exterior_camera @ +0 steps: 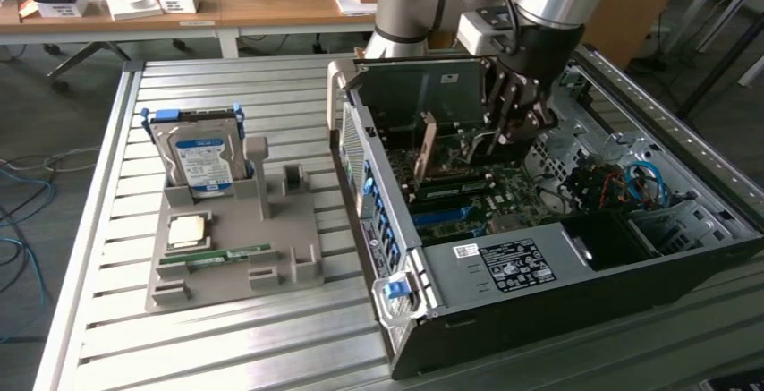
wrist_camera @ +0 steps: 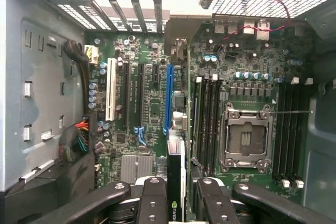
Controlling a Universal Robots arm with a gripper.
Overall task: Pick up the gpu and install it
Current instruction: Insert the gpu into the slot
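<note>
End effector (wrist_camera: 177, 184) clenched on the gpu (wrist_camera: 175, 161), held edge-on near the blue expansion slot (wrist_camera: 168, 98); slight misalignment could jam its connector against the motherboard (wrist_camera: 149, 103) instead of seating

The gpu (wrist_camera: 176, 174), gripped edge-on between the jaws, runs out past the wrist view's edge.

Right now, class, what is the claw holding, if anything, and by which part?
The claw holds the gpu, pinching the card's top edge from both sides, above the motherboard's blue slot.
</note>
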